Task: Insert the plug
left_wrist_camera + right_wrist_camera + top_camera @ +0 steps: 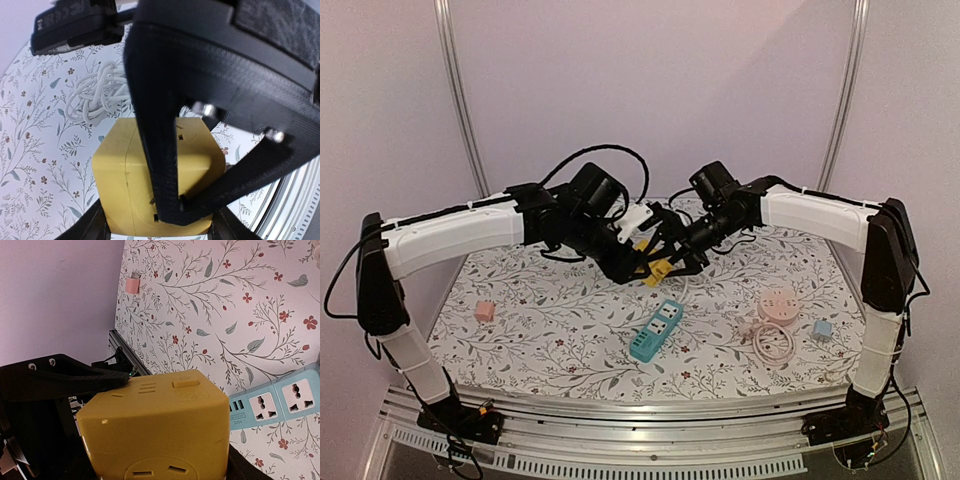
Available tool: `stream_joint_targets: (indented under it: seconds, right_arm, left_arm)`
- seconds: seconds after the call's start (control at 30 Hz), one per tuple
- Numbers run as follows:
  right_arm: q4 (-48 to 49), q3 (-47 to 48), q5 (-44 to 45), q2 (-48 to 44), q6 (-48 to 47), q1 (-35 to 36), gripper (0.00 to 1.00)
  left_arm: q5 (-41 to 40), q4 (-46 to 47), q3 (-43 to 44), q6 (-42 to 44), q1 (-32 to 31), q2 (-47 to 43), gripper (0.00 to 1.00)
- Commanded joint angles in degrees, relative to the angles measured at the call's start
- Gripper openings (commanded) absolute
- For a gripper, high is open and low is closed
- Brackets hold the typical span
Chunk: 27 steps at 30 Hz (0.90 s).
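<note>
Left arm (460, 232): base at 7 o'clock of the overhead view, upper link raised, forearm running roughly level toward 3 o'clock. Right arm (820, 215): base at 5 o'clock, mirrored pose, forearm running toward 9 o'clock. Both wrists pitch downward and meet at centre. Left gripper (632, 260) and right gripper (672, 258) stand tip to tip (nearly interlocked). Each has its jaws closed on the same yellow cube (658, 268), with its fingers (97, 227) flanking it in its own wrist view. One right finger crosses the cube's face in the left wrist view.
</note>
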Motion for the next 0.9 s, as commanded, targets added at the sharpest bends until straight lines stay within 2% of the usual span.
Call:
stream_joint_targets:
  seconds: [0.0, 0.07, 0.2, 0.27, 0.3, 0.33, 0.43, 0.53, 0.77, 0.87]
  right_arm:
    - [-0.54, 1.94, -1.55, 1.21, 0.22, 0.68, 0.44]
    - [-0.65, 2.02, -1.7, 1.21, 0.06, 0.66, 0.35]
    - [-0.94, 1.94, -1.62, 1.15, -0.54, 0.68, 0.13]
    - [-0.93, 1.94, -0.94, 0.88, -0.9, 0.67, 0.06]
    - [-0.93, 1.94, -0.46, 0.71, -1.27, 0.64, 0.02]
    - [-1.03, 1.94, 0.14, 0.48, -1.5, 0.68, 0.0]
    - [-1.08, 2.18, 2.07, -0.78, -2.89, 0.68, 0.0]
    - [-0.43, 2.21, 3.54, -2.19, -5.16, 0.71, 0.0]
    - [3.91, -0.66, 7.75, -6.72, -12.72, 0.68, 0.0]
    - [9.98, -5.53, 5.17, -10.14, -17.29, 0.66, 0.0]
  left_arm:
    - [-1.28, 1.23, 1.82, -0.92, -0.92, 1.89, 0.0]
    - [-1.43, 1.24, 1.91, -1.58, -0.92, 1.96, 0.12]
    - [-3.45, 1.84, 1.17, -2.82, -0.92, 1.03, 0.54]
    - [-4.54, 2.78, 0.02, -2.77, -0.92, -0.28, 0.67]
    - [-6.43, 3.54, -0.66, -2.79, -0.92, -1.16, 0.9]
    - [-8.1, 4.24, -1.57, -2.84, -0.92, -2.33, 0.98]
    - [-10.32, 5.19, -4.46, -0.87, -0.77, -5.94, 1.0]
    - [-8.2, 3.3, -5.51, 2.46, -0.25, -9.07, 0.99]
    - [8.01, -4.78, -3.23, 5.42, 5.28, -14.22, 0.99]
    - [16.04, -9.7, -0.15, 5.07, 8.61, -14.02, 0.99]
